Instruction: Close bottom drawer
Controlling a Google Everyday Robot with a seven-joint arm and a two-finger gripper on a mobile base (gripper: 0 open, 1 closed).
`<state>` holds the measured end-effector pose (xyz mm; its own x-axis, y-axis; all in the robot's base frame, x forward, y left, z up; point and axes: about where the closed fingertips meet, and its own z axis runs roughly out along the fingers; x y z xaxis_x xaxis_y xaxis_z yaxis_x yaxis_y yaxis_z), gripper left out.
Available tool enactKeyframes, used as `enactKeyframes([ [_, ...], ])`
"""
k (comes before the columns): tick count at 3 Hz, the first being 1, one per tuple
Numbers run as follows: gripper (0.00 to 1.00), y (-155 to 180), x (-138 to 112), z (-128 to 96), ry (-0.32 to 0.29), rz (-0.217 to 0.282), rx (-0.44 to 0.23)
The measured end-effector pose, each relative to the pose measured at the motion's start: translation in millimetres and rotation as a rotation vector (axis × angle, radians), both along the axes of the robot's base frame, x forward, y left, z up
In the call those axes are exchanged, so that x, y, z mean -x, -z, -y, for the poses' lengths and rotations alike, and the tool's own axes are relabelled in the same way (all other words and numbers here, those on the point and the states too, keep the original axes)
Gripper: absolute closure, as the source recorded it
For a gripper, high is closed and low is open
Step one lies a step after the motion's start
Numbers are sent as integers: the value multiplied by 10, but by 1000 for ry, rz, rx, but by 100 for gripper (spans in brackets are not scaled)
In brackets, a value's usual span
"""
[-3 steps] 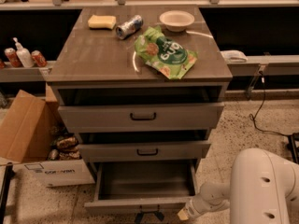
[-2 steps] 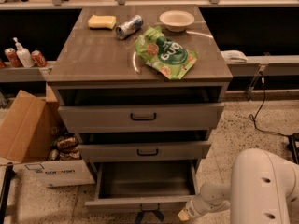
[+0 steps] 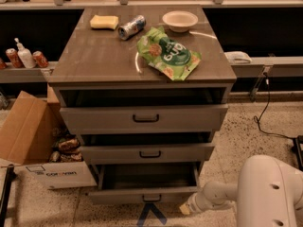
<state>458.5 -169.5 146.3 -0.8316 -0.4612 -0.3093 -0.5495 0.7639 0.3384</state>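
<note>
Tool [image 3: 185, 208], the pale tip of the white robot arm [image 3: 265, 193], sits low at the bottom right, just beside the right end of the bottom drawer's front panel. Whether it touches the panel, I cannot tell, but it is pressed together.

That lowest grey-brown wood-look bottom drawer [image 3: 142, 194] of the grey-brown bench [image 3: 94, 56] stands pulled partly out, its plain grey box interior open to view and its small black bar handle [image 3: 151, 198] facing the camera.

By my judgement the closing is well under way. The approach looks done, with the tool down at drawer height, but part of the push inward is left, until the front panel lies flush under the middle drawer [image 3: 149, 153]. The green crinkled snack bag [image 3: 168, 53] on the bench top plays no part.
</note>
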Motion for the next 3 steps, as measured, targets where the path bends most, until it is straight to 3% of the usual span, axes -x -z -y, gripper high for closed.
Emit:
enactKeyframes([
  [1, 100, -41, -595, -35, 34, 119, -7],
  [2, 100, -42, -595, -33, 34, 119, -7],
  [3, 100, -92, -972, -99, 39, 178, -19],
])
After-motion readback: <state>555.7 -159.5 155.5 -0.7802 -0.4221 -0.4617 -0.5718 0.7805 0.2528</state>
